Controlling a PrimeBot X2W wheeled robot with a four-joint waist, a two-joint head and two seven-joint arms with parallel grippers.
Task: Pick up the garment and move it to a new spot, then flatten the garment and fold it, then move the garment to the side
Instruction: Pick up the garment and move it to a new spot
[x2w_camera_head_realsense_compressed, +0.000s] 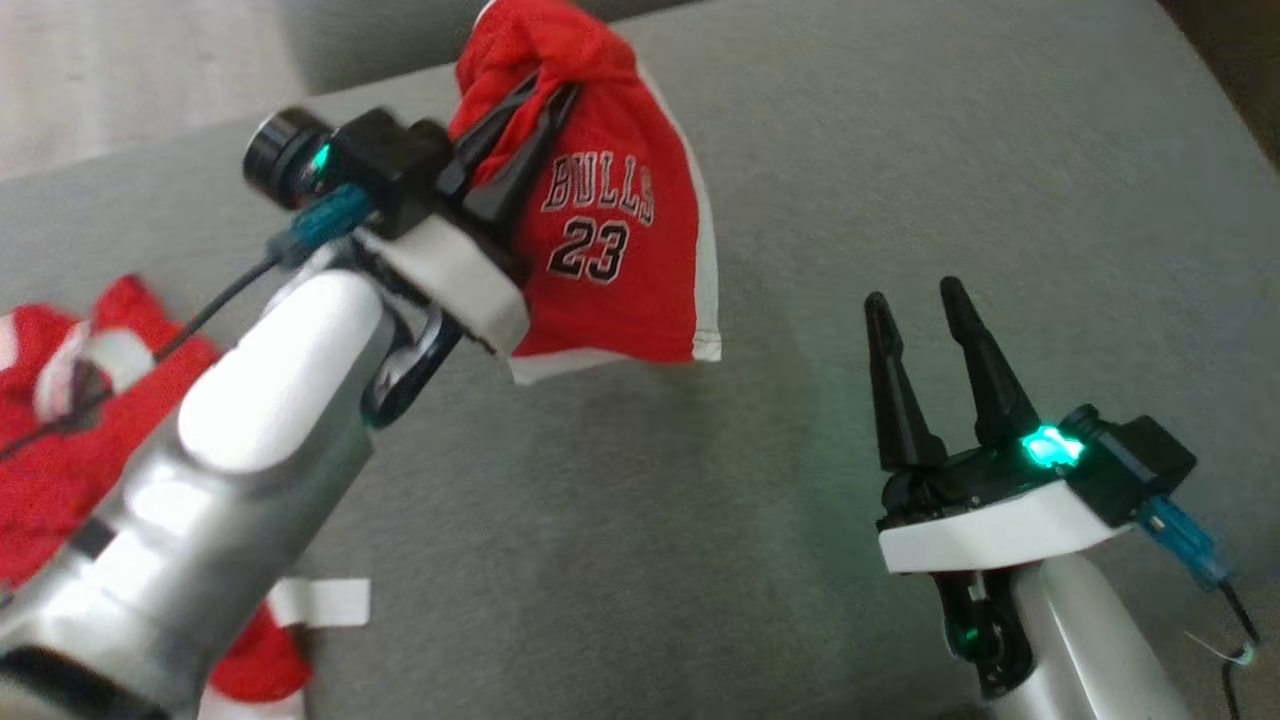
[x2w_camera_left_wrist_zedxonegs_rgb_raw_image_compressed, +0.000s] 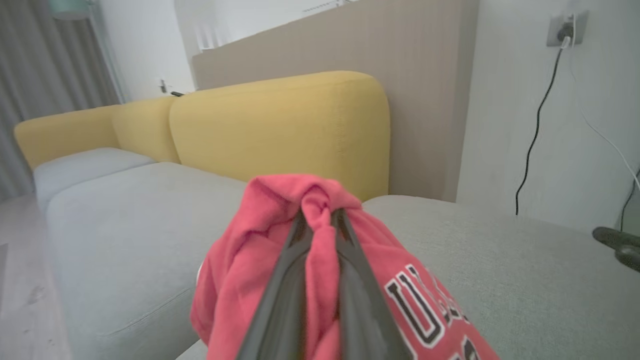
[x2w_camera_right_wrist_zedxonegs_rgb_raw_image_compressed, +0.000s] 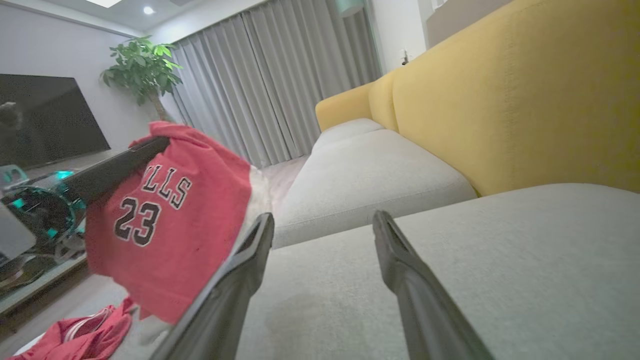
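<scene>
The garment (x2w_camera_head_realsense_compressed: 615, 240) is a small red piece with white trim, printed "BULLS 23". It hangs bunched in the air above the grey sofa seat (x2w_camera_head_realsense_compressed: 900, 150), and my left gripper (x2w_camera_head_realsense_compressed: 545, 85) is shut on its top fold. In the left wrist view the red cloth (x2w_camera_left_wrist_zedxonegs_rgb_raw_image_compressed: 320, 220) is pinched between the two dark fingers (x2w_camera_left_wrist_zedxonegs_rgb_raw_image_compressed: 285, 280). The right wrist view shows the same garment (x2w_camera_right_wrist_zedxonegs_rgb_raw_image_compressed: 170, 220) dangling at the left. My right gripper (x2w_camera_head_realsense_compressed: 915, 290) stands open at the lower right, apart from the cloth, with nothing between its fingers (x2w_camera_right_wrist_zedxonegs_rgb_raw_image_compressed: 400, 260).
Another red and white piece of clothing (x2w_camera_head_realsense_compressed: 60, 440) lies on the seat at the left, beneath my left forearm. Yellow back cushions (x2w_camera_left_wrist_zedxonegs_rgb_raw_image_compressed: 280, 130) line the far side of the sofa. A cable (x2w_camera_left_wrist_zedxonegs_rgb_raw_image_compressed: 535, 130) hangs down the wall at the right.
</scene>
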